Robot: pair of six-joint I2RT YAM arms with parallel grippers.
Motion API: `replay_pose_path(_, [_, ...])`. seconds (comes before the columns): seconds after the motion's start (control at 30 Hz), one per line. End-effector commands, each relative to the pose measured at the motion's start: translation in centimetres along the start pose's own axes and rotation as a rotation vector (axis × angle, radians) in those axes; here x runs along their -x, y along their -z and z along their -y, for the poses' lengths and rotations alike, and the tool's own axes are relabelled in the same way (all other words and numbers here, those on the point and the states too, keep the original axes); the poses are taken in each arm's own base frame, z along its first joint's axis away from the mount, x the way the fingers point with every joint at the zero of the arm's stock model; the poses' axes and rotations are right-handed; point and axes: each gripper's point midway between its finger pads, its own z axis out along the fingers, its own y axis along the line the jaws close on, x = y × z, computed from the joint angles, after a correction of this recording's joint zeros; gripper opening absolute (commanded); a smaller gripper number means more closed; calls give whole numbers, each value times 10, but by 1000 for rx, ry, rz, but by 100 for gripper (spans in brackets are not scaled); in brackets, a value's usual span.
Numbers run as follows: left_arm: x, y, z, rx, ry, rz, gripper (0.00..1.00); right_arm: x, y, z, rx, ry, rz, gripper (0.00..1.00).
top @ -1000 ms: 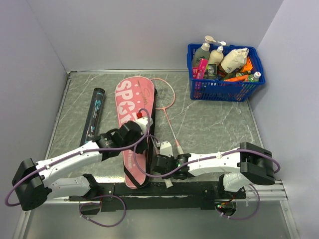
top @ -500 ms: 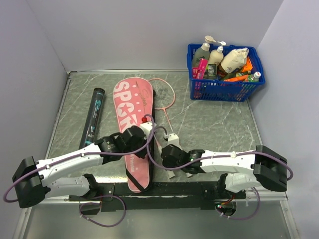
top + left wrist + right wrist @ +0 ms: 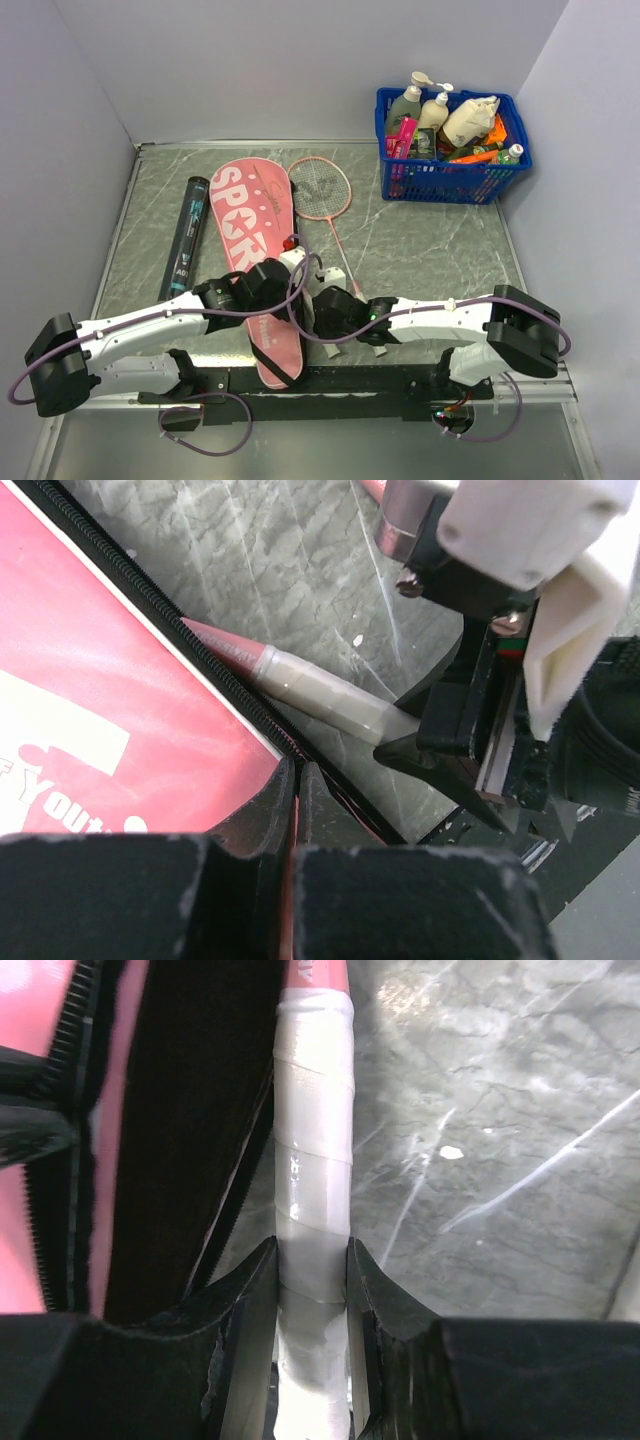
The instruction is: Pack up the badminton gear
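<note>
- Right wrist view: the right gripper (image 3: pixel 310 1260) is clamped on the racket's white handle (image 3: pixel 313 1110), one jaw on each side of the tape. We judge this grip steers the racket toward the bag.
- The left gripper (image 3: pixel 293 780) is pinched together on the zipper rim of the racket cover (image 3: pixel 100 680), likely to steady that edge.
- The handle lies just beside the rim. The racket head (image 3: pixel 320 187) is hidden by the cover.
- Since a second ago, the cover's far end has swung toward the black tube (image 3: pixel 188 235).
</note>
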Motion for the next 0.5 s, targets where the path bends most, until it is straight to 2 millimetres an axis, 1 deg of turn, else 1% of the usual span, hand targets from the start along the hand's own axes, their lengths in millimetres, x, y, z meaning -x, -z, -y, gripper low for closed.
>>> replay_pose_path(0.0, [-7,1,29,-112,15,-22,1,52,5,-39,119,-101,192,7])
replay_pose_path(0.03, [-8,1,31,-120,18,-23,1,49,7,-42,127,-102,188,11])
replay_pose_path(0.1, [-11,0,32,-127,17,-22,1,44,9,-43,136,-102,182,12])
replay_pose_path(0.13, [-11,1,34,-137,14,-19,1,42,12,-45,147,-112,180,14])
replay_pose_path(0.17, [-15,1,36,-148,6,-23,1,37,13,-45,150,-112,173,15])
replay_pose_path(0.23, [-14,1,42,-168,-6,-13,1,33,16,-46,163,-125,172,16])
replay_pose_path(0.27, [-17,2,47,-184,-22,-17,1,25,17,-45,164,-117,160,16])
replay_pose_path(0.3, [-17,2,49,-186,-29,-15,1,23,17,-46,166,-130,159,15])
replay_pose_path(0.33, [-19,4,54,-198,-50,-17,1,20,19,-47,172,-130,157,11])
replay_pose_path(0.37, [-20,5,57,-211,-58,-17,1,13,19,-47,168,-120,150,9])
replay_pose_path(0.4, [-20,6,61,-227,-72,-12,1,12,21,-47,157,-133,161,6])
replay_pose_path(0.47, [-24,7,72,-262,-101,-20,1,-1,23,-42,125,-123,148,4])
